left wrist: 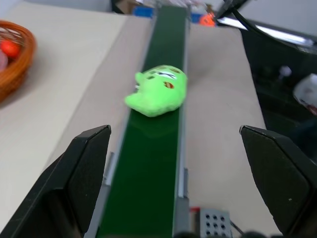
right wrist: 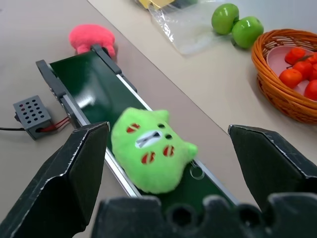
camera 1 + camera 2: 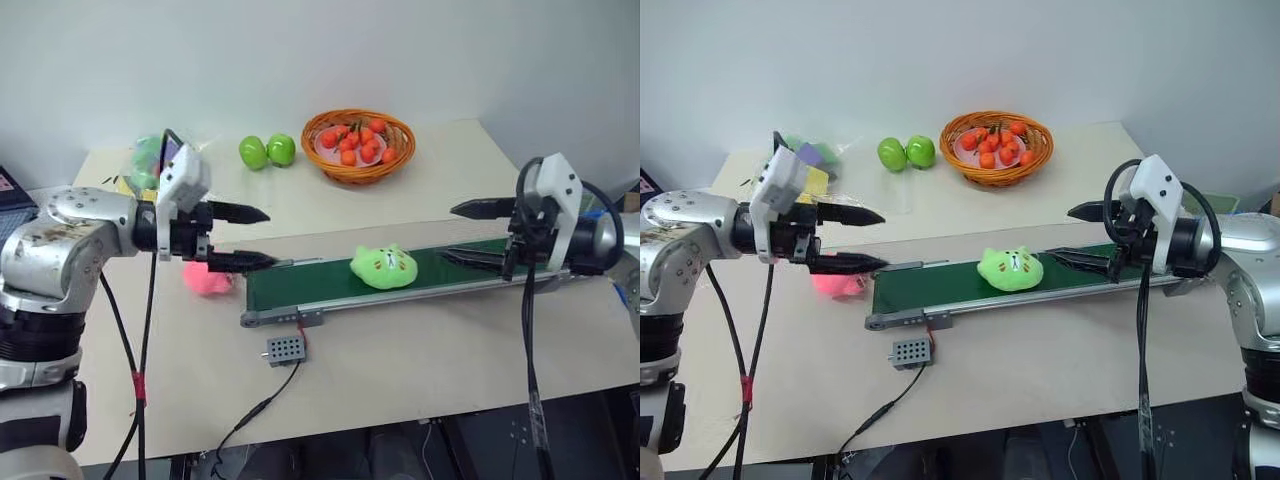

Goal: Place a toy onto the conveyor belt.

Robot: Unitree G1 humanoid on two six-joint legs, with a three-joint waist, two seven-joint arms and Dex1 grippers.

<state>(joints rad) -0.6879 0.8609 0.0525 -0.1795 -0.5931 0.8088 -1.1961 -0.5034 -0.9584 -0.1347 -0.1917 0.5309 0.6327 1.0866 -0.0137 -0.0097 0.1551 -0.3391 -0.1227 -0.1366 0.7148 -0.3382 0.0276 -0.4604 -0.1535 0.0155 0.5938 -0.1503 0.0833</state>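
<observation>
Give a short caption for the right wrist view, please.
Green plush toy lies on the conveyor belt between open right pincer fingers.

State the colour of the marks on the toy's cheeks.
Red, on the lime-green toy; clearest in the right wrist view.

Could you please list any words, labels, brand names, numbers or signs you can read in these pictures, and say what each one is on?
None can be read: the green plush toy has only a stitched face, and the conveyor belt, the small grey perforated box and both grippers carry no legible marking.
</observation>
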